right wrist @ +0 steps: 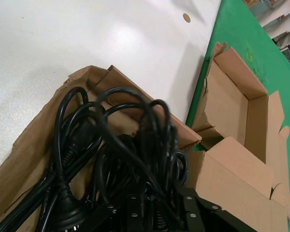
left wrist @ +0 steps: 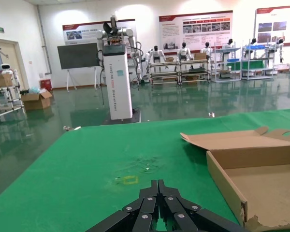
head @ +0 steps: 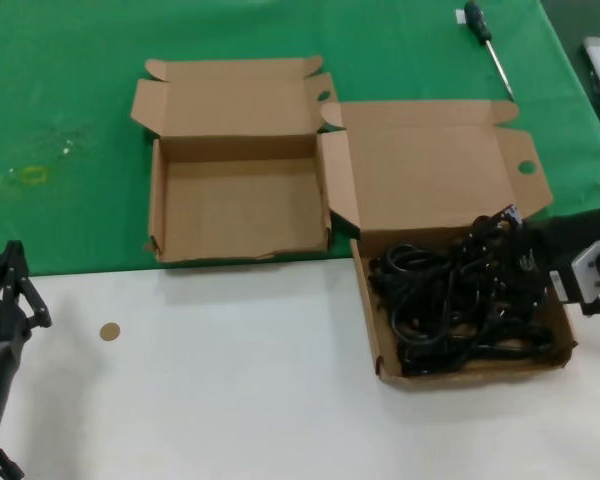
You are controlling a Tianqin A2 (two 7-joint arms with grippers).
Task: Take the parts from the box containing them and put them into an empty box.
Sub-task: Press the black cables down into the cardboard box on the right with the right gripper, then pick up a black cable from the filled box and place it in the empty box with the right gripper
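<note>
- Head view: the right end effector (head: 515, 252) is down among the cords (head: 450, 300) in the full box (head: 380, 345), at the right, near edge of the bench (head: 230, 380). The empty box (head: 156, 205) sits just left of it. The cords are tangled, so a lift could drag several out at once.
- Left wrist view: the left end effector (left wrist: 158, 205) hangs parked, fingers pressed together, left of the empty box (left wrist: 227, 186).
- Right wrist view: loops of cord (right wrist: 121, 145) drape over the right end effector (right wrist: 154, 212); I cannot tell whether it is pinching. A loose hold risks dropping them.
</note>
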